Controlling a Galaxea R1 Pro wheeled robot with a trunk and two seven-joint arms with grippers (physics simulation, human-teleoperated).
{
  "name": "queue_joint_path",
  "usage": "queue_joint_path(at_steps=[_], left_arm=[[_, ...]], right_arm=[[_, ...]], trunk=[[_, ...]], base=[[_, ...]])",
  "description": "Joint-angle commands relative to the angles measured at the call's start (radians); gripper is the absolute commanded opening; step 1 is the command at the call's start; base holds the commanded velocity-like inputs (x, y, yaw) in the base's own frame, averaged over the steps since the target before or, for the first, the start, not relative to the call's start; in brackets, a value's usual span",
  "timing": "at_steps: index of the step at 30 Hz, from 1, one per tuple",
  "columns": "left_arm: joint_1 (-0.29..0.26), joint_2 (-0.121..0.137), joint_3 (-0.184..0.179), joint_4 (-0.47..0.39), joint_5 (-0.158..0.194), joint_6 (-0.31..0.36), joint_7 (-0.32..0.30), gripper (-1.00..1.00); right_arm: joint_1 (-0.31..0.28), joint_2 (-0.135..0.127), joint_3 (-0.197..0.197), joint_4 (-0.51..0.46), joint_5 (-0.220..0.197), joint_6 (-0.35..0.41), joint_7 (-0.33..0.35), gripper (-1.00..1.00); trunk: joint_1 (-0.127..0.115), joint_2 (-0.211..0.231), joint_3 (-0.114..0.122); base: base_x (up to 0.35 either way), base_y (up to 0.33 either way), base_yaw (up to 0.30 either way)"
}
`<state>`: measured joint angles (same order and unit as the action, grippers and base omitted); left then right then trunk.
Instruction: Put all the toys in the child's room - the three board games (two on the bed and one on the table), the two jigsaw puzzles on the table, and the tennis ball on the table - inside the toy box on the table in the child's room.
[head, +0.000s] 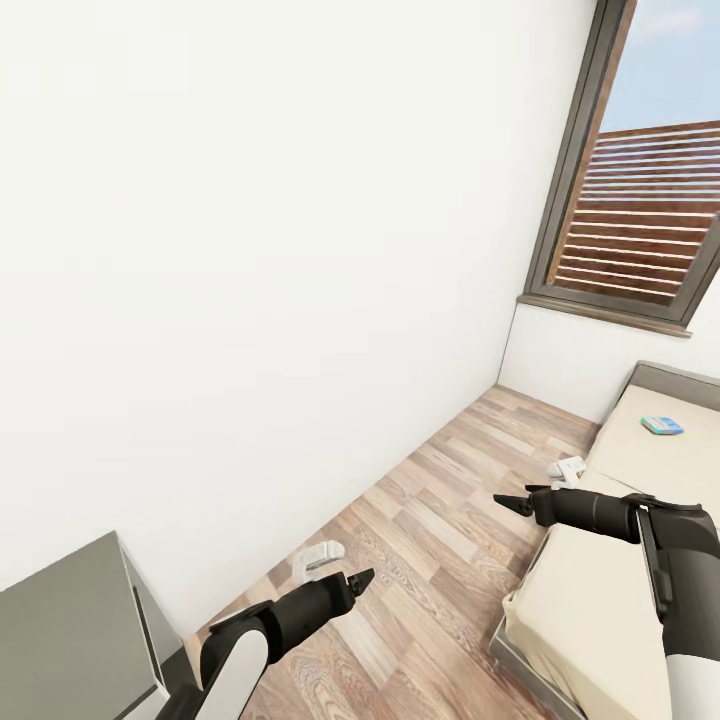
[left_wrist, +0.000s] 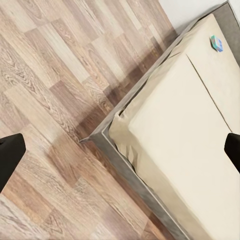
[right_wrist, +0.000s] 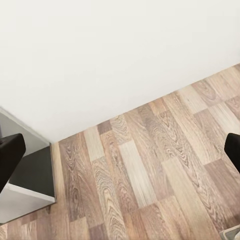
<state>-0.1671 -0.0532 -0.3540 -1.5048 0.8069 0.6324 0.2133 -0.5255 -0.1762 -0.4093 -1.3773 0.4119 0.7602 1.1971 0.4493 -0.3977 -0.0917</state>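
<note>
1. L gripper (head: 362, 577) hangs low over the wood floor (head: 440, 520), arm reaching fwd from the head view's lower left. Fingertips are only seen side-on there. In the L wrist view the two fingers (left_wrist: 10, 155) sit at opposite edges, wide gap between them, nothing held. So it's open.
2. R gripper (head: 510, 503) sticks out from the right, at the bed (head: 600, 590) edge, tip over the floor. Same story: two separate tips in the head view, fingers (right_wrist: 10, 152) far apart in the R wrist view, nothing between them. Open.
3. Bed w/ cream sheet and grey frame lies under and behind the R arm, and ahead of the L gripper.
4. Teal-blue board game (head: 661, 425) lies flat on the bed's far part, well beyond the R gripper, apart from both. Also seen small at the bed's far end from the L wrist (left_wrist: 216, 43).
5. Two small white parts on the robot's arms: one (head: 320, 555) at the L gripper, one (head: 567, 467) at the R gripper. Too small to ID.
6. Grey cabinet (head: 70, 620) stands beside the L arm, against the white wall (head: 280, 250); also ahead of the R gripper (right_wrist: 25, 185).
7. Window (head: 640, 200) w/ slatted fence outside, high and far beyond the R gripper.
</note>
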Motion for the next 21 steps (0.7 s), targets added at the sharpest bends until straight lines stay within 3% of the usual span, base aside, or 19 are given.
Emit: queue_joint_path(at_steps=[1, 9, 16, 21], left_arm=[[-0.001, 0.0, 0.0, -0.001, 0.011, 0.003, 0.009, 1.0], [0.004, -0.002, -0.046, -0.038, 0.009, 0.018, 0.019, 1.0], [0.006, -0.002, -0.085, -0.051, 0.006, 0.023, 0.024, 1.0], [0.007, -0.002, -0.091, -0.054, 0.004, 0.024, 0.025, 1.0]], right_arm=[[-0.001, 0.0, -0.001, -0.001, 0.009, 0.006, 0.009, 1.0], [0.0, 0.019, 0.003, 0.014, 0.013, 0.002, -0.001, 1.0], [0.002, 0.027, 0.005, 0.018, 0.015, -0.001, -0.005, 1.0], [0.002, 0.029, 0.005, 0.018, 0.016, -0.001, -0.006, 1.0]], trunk=[[0.001, -0.002, -0.002], [0.001, -0.002, -0.002], [0.001, -0.002, -0.002], [0.001, -0.002, -0.002]], base=[[0.0, 0.0, 0.0], [0.083, 0.0, 0.0], [0.252, 0.0, 0.0], [0.301, -0.002, 0.0]])
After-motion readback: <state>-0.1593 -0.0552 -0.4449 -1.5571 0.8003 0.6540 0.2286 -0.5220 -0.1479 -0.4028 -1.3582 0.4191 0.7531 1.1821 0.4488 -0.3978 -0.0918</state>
